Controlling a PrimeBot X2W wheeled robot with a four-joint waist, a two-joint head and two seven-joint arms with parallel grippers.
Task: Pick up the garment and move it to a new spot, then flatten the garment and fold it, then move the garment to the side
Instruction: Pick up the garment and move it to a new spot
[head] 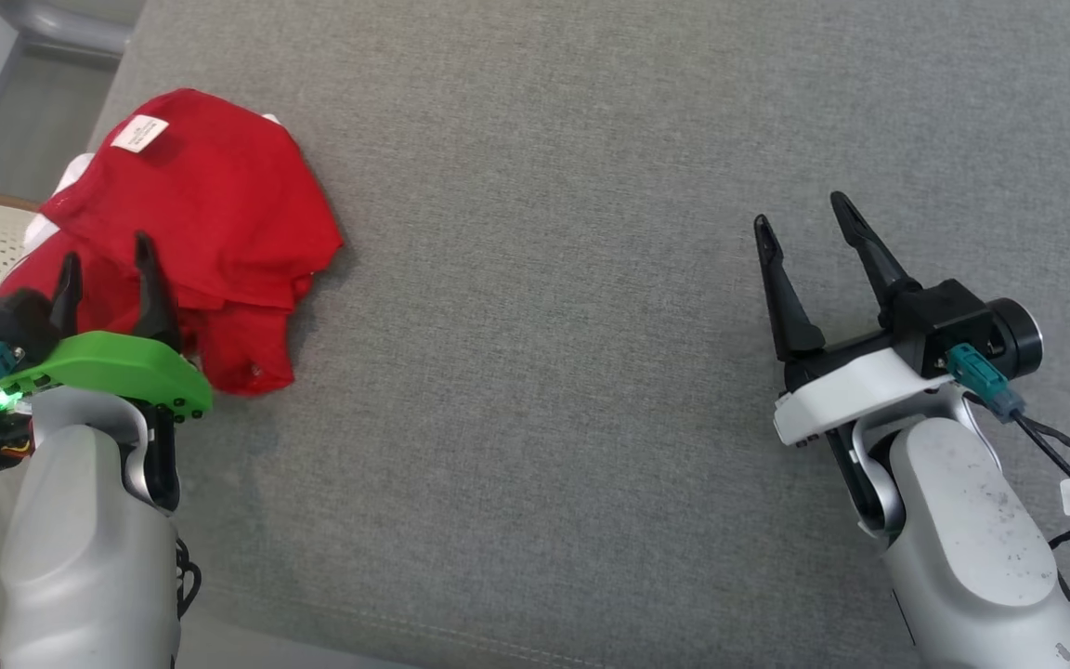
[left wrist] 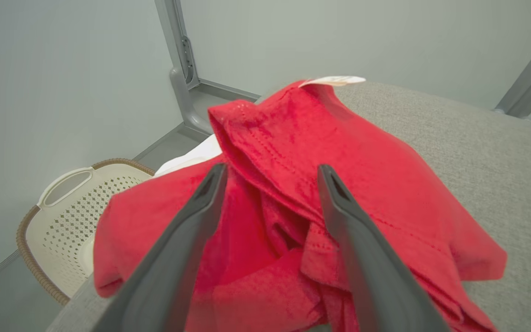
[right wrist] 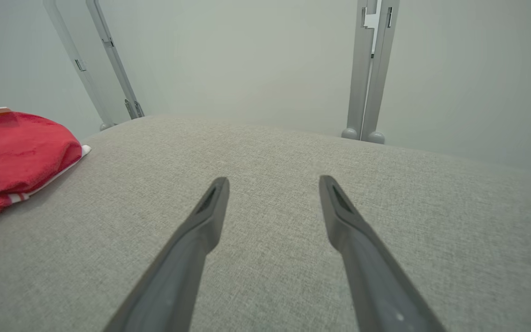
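You are looking at a red garment (head: 210,214) lying crumpled in a heap near the far left corner of the grey tabletop (head: 591,325). Its left side is reaching the edge, where a pale perforated basket (left wrist: 72,216) is standing below. Your left pincer (head: 106,251) is hovering just over the near folds, its fingers spread wide and gripping nothing. Your right pincer (head: 801,212) is hanging well apart over bare tabletop, likewise released and empty.

The cloth is looking thin, light and limp, so expect it to be sagging and trailing once lifted rather than holding any shape. It should not be slipping much. Consider pinching the raised stitched fold lying between the left fingers. A single layer there will be opening out more easily than a thick bunch. The white label (head: 139,133) on the far side is probably marking the neck.
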